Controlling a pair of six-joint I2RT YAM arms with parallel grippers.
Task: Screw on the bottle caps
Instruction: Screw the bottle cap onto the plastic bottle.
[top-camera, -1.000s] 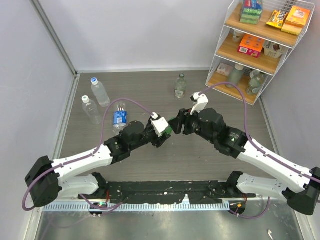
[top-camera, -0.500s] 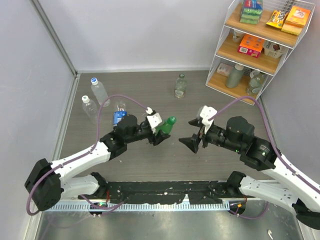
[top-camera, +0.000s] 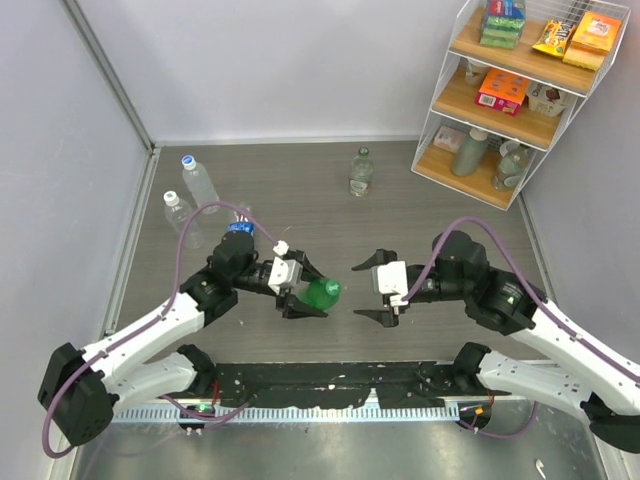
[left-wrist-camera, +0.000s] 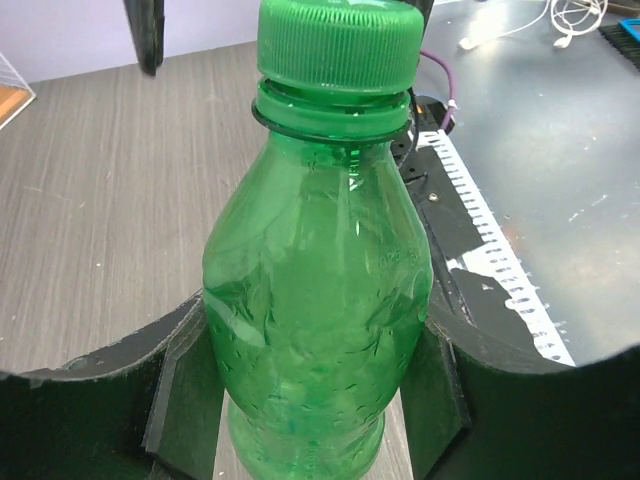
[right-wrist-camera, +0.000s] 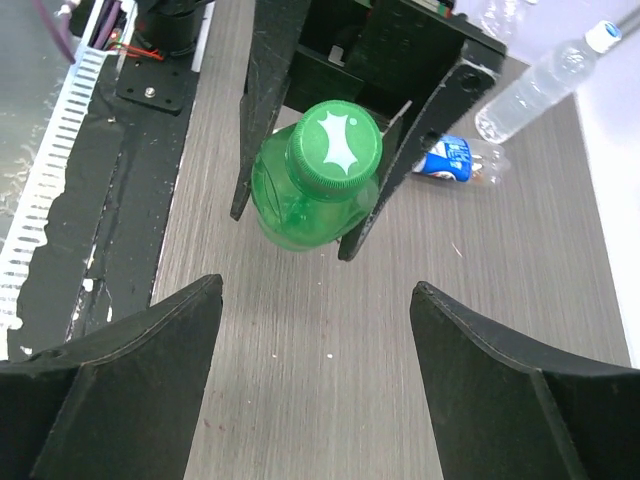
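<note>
Green bottle (top-camera: 322, 293) above grey wood-grain table (top-camera: 300, 190) — pale walls (top-camera: 280, 70) around.

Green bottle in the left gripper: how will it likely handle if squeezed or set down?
Probably light: the green bottle looks empty, with no liquid line showing. Its thin walls look dimpled, so a hard squeeze from the left gripper may buckle it. Being round and slim, it would likely roll if laid down.
</note>
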